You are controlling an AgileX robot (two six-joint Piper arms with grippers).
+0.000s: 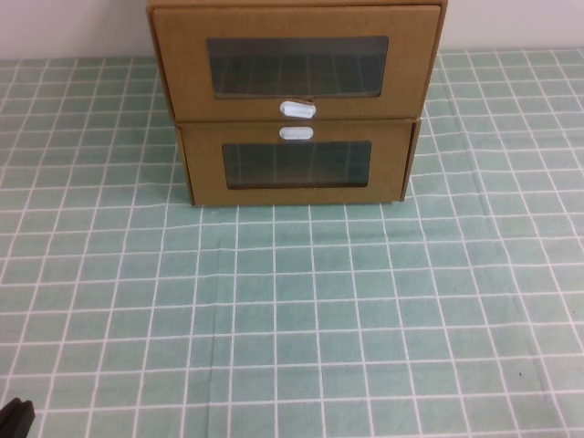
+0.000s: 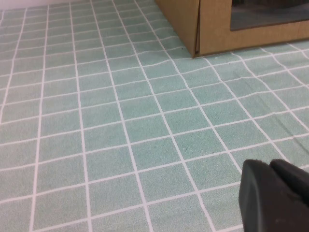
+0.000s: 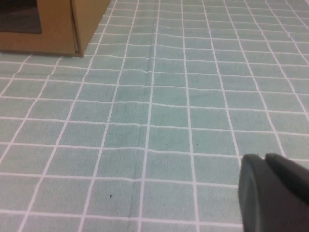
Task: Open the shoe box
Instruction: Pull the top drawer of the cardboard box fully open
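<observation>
Two brown cardboard shoe boxes are stacked at the back of the table: the upper box (image 1: 297, 62) and the lower box (image 1: 297, 164). Each front has a clear window and a white pull tab, the upper tab (image 1: 297, 109) and the lower tab (image 1: 296, 133); both fronts are closed. My left gripper (image 1: 16, 418) shows only as a black tip at the near left corner, far from the boxes. In the left wrist view the left gripper (image 2: 270, 166) is shut and empty, with the box corner (image 2: 217, 29) well ahead. My right gripper (image 3: 264, 158) is shut and empty, far from the box (image 3: 53, 24).
A green tablecloth with a white grid (image 1: 292, 310) covers the table between the grippers and the boxes. A pale wall (image 1: 73, 27) stands behind the boxes.
</observation>
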